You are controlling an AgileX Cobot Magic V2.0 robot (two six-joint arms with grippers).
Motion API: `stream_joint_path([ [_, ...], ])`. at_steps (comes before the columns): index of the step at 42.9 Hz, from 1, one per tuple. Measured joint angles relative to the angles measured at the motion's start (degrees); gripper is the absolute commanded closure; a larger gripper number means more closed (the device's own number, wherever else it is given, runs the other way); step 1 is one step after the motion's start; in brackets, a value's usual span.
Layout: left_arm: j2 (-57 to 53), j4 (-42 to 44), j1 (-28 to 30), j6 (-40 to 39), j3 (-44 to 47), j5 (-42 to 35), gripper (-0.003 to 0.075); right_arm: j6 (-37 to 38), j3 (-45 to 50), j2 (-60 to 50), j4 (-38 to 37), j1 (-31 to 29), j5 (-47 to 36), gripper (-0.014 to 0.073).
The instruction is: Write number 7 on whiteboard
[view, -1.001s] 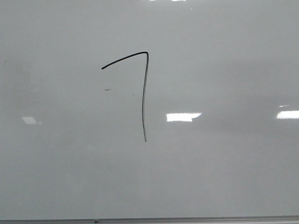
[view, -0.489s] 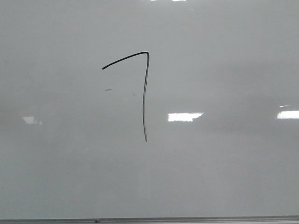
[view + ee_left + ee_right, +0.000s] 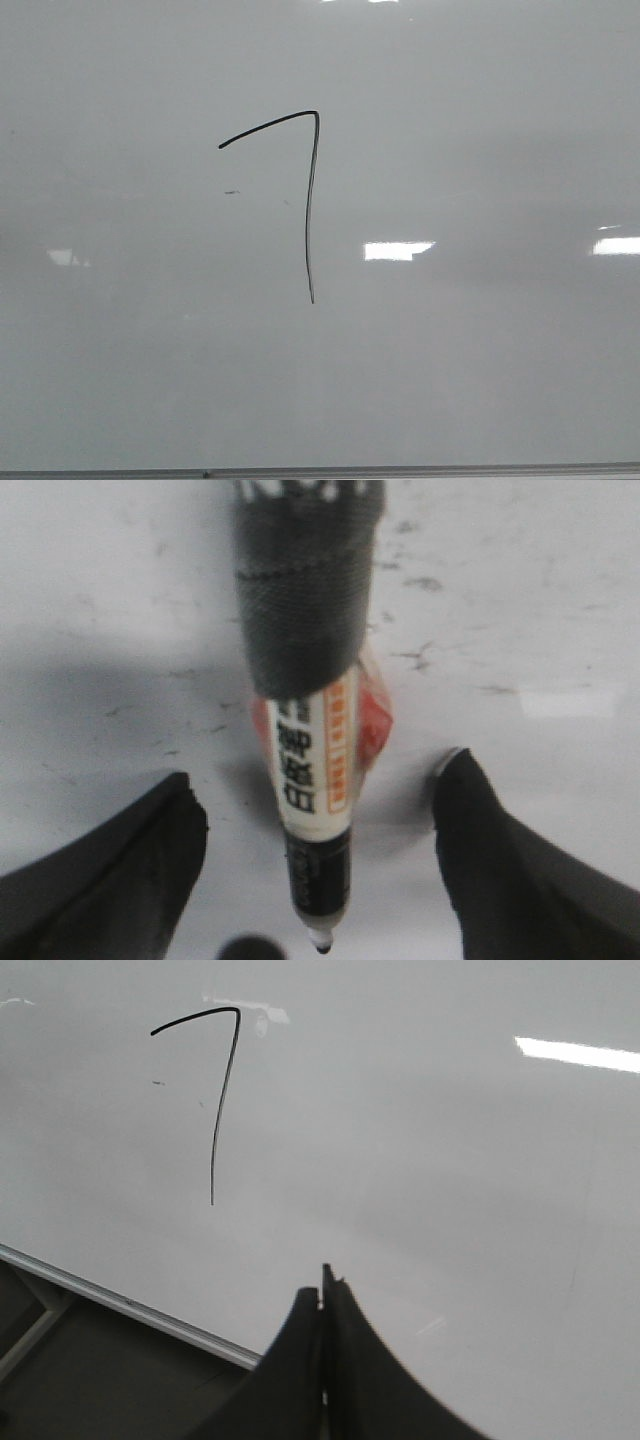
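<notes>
From the front we see the whiteboard [image 3: 470, 380] filling the frame, with the number 7 [image 3: 309, 200] drawn left of centre in its upper half; a tiny dark speck [image 3: 231, 192] sits under the top stroke.

At the left wrist, our left gripper [image 3: 320, 850] has its fingers [image 3: 120, 880] spread wide, while a marker [image 3: 312, 810] wrapped in dark tape points tip-down between them without touching either.

At the right wrist, our right gripper [image 3: 322, 1360] has its fingers [image 3: 365, 1380] clenched together on nothing, over the board near its grey edge [image 3: 130, 1308].

Handwritten number 7 [image 3: 309, 190] on whiteboard [image 3: 480, 380].
</notes>
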Motion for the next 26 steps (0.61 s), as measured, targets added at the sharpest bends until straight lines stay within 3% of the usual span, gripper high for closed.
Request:
stream_joint_path([
  [7,-7.6,0.0,0.0,0.0,0.0,4.9,0.0218,0.0,0.0,0.0,0.0,0.0,0.0,0.0661],
  [13,-19.0,0.0,0.0,0.0,0.0,8.8,0.0302,0.0,0.0,0.0,0.0,0.0,0.0,0.0661],
  [26,-48.4,0.0,-0.7,0.0,10.1,11.2,0.0646,0.0,0.0,0.0,0.0,0.0,0.0,0.0661],
])
